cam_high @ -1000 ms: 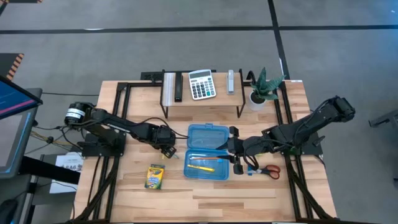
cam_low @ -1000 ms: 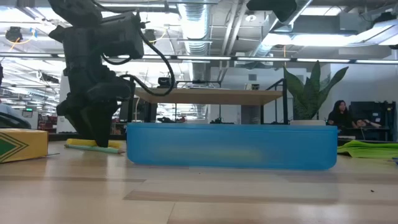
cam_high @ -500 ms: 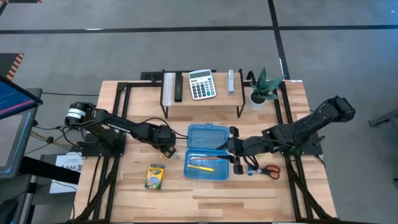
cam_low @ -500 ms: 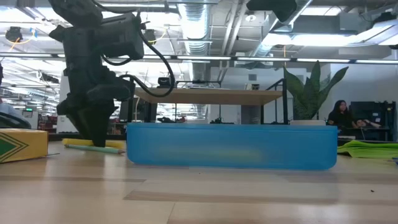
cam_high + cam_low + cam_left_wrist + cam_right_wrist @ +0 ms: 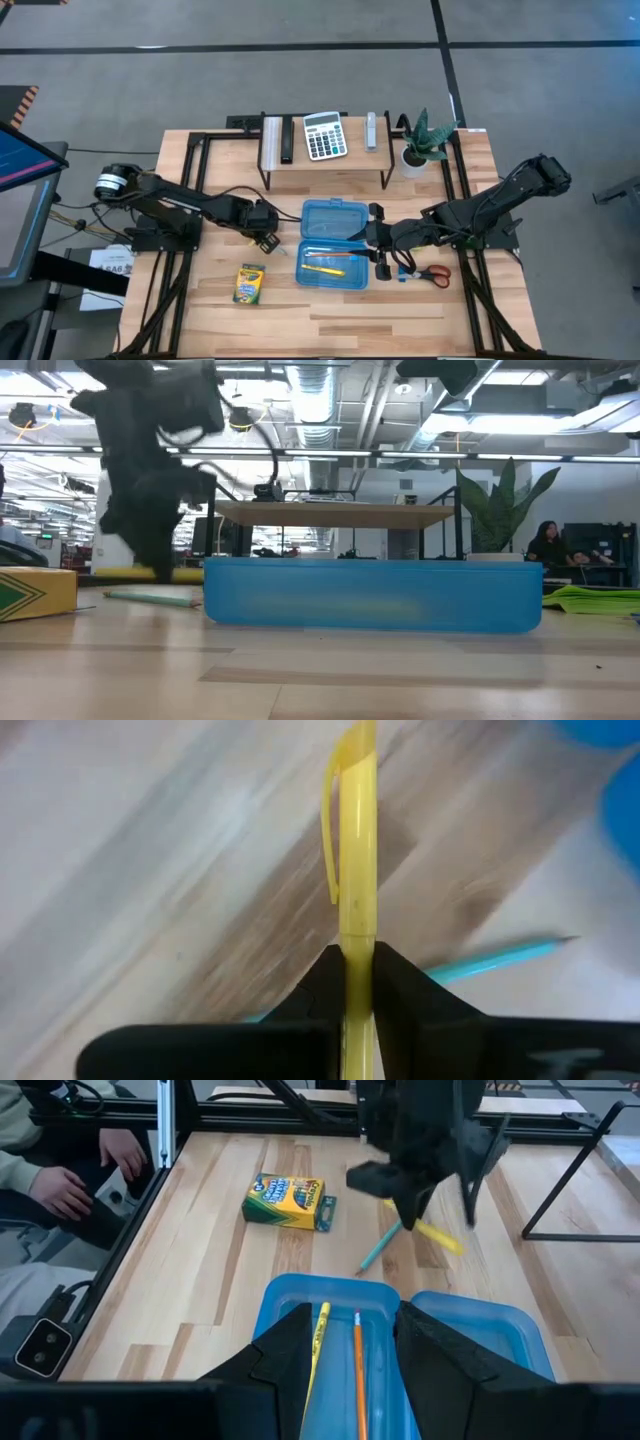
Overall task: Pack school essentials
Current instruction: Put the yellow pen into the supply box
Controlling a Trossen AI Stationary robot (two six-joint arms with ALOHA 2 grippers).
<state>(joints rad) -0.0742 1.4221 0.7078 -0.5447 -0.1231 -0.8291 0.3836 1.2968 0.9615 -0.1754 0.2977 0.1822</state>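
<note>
Two pencils (image 5: 325, 262) already lie in the blue case (image 5: 333, 266) mid-table. The left gripper (image 5: 357, 982) pinches a yellow pen (image 5: 356, 870) beside it. Crayon box (image 5: 249, 284) and scissors (image 5: 428, 274) remain out; the right gripper's (image 5: 355, 1342) fingers stand spread above the case.

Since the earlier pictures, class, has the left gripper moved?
Yes. The left gripper, shut on a yellow pen, has risen off the table, leaving the teal pencil lying beside the blue case.

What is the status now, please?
Left gripper shut on yellow pen, above table beside blue case. Right gripper open, over case. Teal pencil lies on the table.
</note>
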